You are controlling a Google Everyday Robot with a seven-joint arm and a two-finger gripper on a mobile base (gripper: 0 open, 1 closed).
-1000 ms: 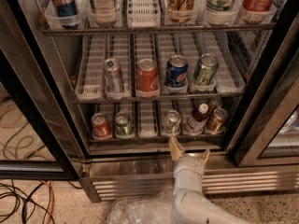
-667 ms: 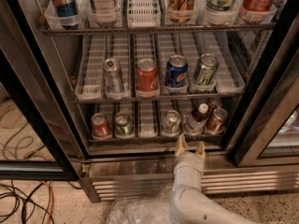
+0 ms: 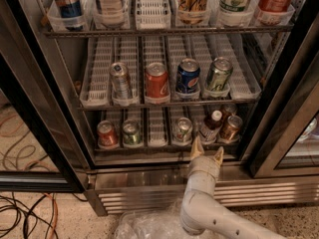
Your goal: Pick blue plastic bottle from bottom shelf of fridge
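1. One camera view looks into the open fridge from the front and a bit above.
2. Low down, a white arm reaches up toward the bottom shelf. Its end effector sits just in front of the metal front rail, outside the shelf.
3. Its two fingers are spread wide like a V. Nothing is between them.
4. The blue plastic bottle stands at the front of the bottom shelf, on the right side. It is just behind the gap between the fingers, and they do not touch it yet.
5. A silver can is just beside the bottle on one side. A brown can is just beside it on the other.
6. What could go wrong, I think:
   - The spot is tight, so a wide finger could bump a can and push it over.
   - A finger could catch on the front rail on the way in.
   - The bottle is thin and tall, so a poke near the top could tip it back.
   - If the fingers close on the smooth cap and not the body, it may slip out.
7. How the bottle looks: it is small and see-through, with a white cap on top. Dark brown drink is inside, and a pale label wraps the middle. It seems to lean a little. It stands a bit taller than the cans next to it.
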